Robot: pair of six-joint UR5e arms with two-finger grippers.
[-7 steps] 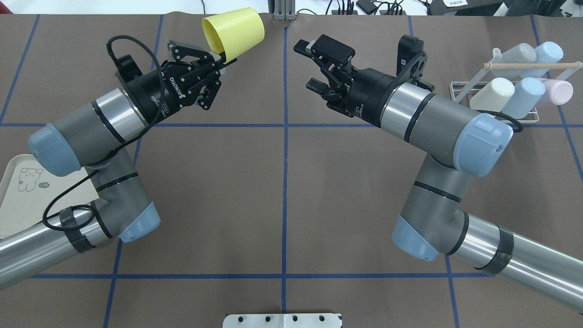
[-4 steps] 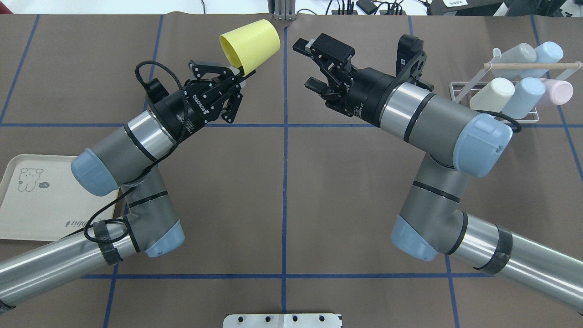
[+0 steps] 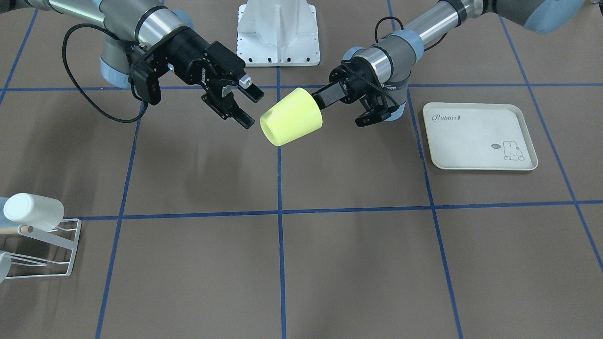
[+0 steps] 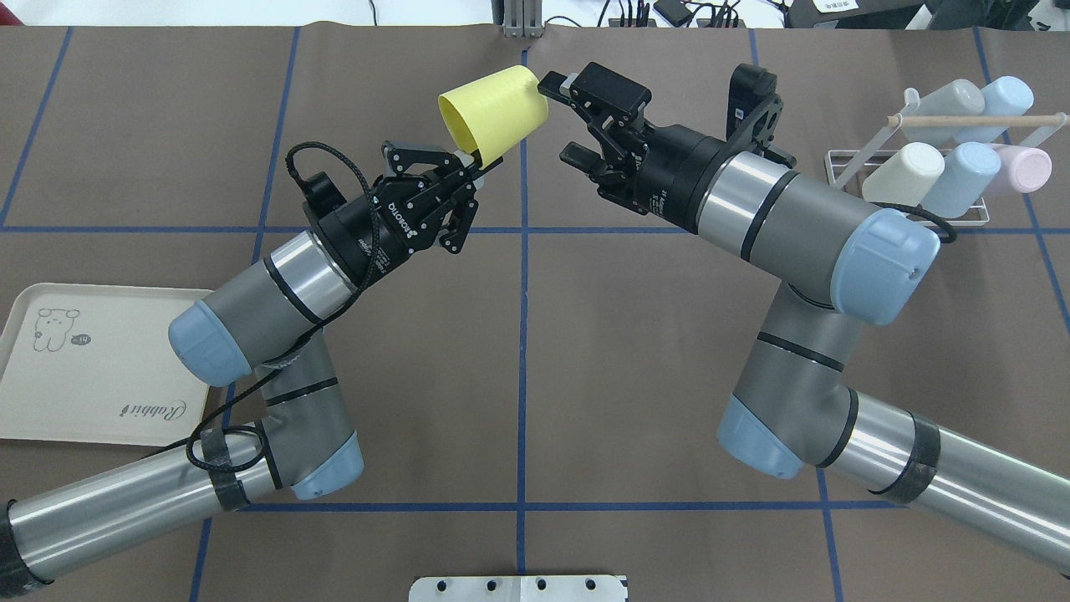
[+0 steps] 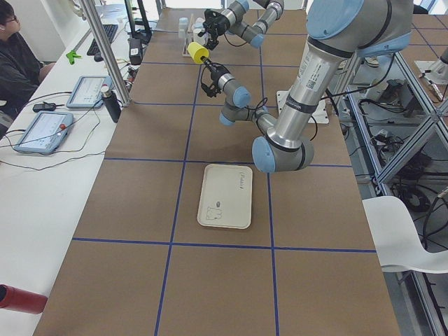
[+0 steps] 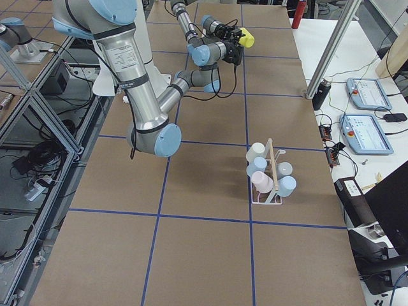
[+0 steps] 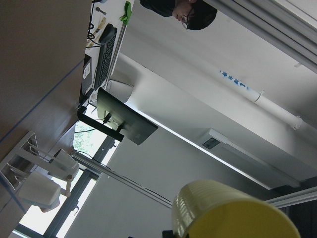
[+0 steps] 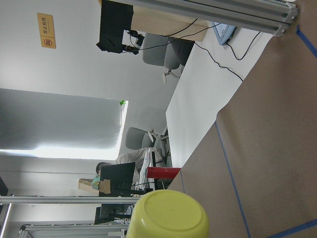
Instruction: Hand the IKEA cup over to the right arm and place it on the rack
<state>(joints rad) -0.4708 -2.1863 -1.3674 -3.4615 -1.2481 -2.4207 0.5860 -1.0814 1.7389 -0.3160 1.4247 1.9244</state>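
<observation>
My left gripper (image 4: 475,164) is shut on the rim of a yellow cup (image 4: 495,107) and holds it in the air over the table's far middle. The cup lies tilted, its closed base toward my right gripper (image 4: 564,119). My right gripper is open and empty, its fingertips right at the cup's base, not around it. In the front view the cup (image 3: 291,123) hangs between the left gripper (image 3: 326,98) and the right gripper (image 3: 252,109). The right wrist view shows the cup's base (image 8: 171,215). The white wire rack (image 4: 833,164) stands at the far right.
Several pastel cups (image 4: 961,171) lie on the rack's prongs under its wooden peg (image 4: 978,120). A cream rabbit-print tray (image 4: 84,376) lies at the near left. An operator (image 5: 14,63) sits beyond the table's far side.
My left arm has swung right and carried the yellow cup up to the right gripper's fingertips. The right arm has not moved and stays open.
</observation>
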